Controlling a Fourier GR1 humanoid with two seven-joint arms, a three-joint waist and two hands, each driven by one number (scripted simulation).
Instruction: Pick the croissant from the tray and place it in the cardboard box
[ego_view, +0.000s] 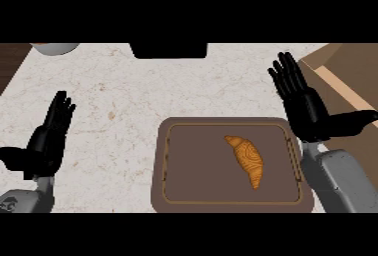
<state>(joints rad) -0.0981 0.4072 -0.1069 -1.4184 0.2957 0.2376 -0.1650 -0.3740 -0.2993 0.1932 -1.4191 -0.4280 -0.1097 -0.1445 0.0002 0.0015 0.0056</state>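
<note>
Left hand (46, 137) at left edge, fingers straight, holding nothing. One croissant (247, 160) lies on one brown tray (225, 202), long axis up-down, slightly tilted, lower tip narrow; below-left of right hand's (306, 107) straight spread fingers. One cardboard box (347, 82) right of them.

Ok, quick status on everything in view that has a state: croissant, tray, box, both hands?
croissant: lying on the tray, not held
tray: on the counter, holding only the croissant
cardboard box: open at the right edge, nothing seen inside
left hand: open, resting at the left, holding nothing
right hand: open, between tray and box, holding nothing
</note>
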